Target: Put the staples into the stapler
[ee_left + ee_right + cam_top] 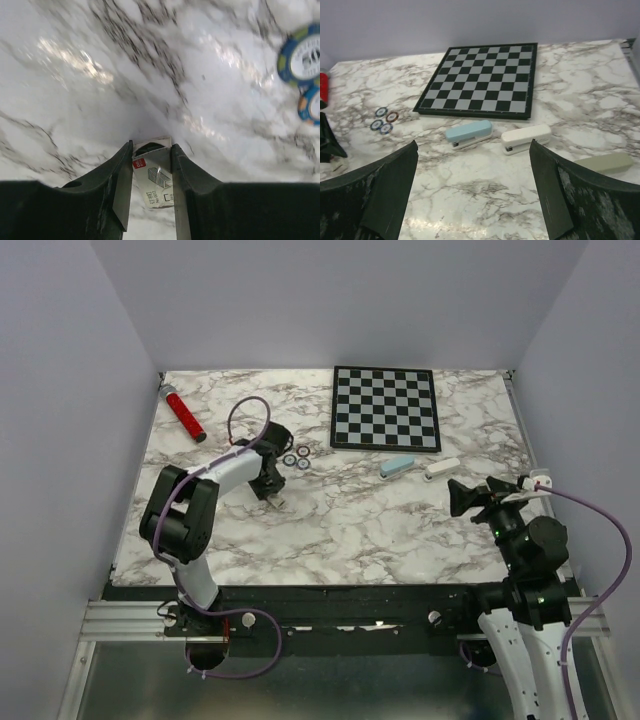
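The stapler [397, 467], light blue on top and white below, lies closed on the marble table just in front of the chessboard; it also shows in the right wrist view [468, 134]. My left gripper [277, 500] is low at the table's left-middle, shut on the small cream box [157, 175], which carries a red label and a staple drawing and has its far end open. The staples strip is not in view. My right gripper [462, 498] is open and empty, its fingers [390, 185] spread wide, to the right of the stapler and nearer than it.
An all-white oblong bar [441, 469] lies just right of the stapler. The chessboard [385, 408] is at the back. Poker chips [297, 457] lie by the left gripper. A red cylinder [185, 415] is at the back left. A pale oblong piece [605, 163] lies at the far right.
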Controlling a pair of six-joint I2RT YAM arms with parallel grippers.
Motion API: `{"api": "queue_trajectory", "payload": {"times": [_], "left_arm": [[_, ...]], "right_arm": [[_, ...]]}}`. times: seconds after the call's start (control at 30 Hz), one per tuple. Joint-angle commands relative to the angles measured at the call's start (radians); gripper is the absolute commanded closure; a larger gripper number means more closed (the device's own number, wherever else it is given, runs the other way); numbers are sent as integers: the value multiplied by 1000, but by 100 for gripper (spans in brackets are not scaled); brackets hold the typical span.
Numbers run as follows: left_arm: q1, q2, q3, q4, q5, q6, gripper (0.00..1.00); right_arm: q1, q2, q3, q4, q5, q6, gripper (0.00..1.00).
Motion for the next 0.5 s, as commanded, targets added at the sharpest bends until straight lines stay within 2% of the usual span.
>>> {"api": "queue_trajectory", "payload": {"times": [0.0,0.17,0.27,0.3,0.47], "left_arm": [[-136,-41,-120,36,140,-162,65],[-241,-52,-151,56,149,-269,63],[-264,-58,-165,73,166,-297,52],[-266,-67,-175,85,178,-305,43],[-278,-108,-208,120,219,-325,22]], "right_arm": [[5,65,9,2,-190,110,0],[5,148,-17,27,-307,138,0],[5,203,-29,39,-363,147,0],[5,226,-33,41,-385,154,0],[6,282,-65,61,-440,174,0]]}}
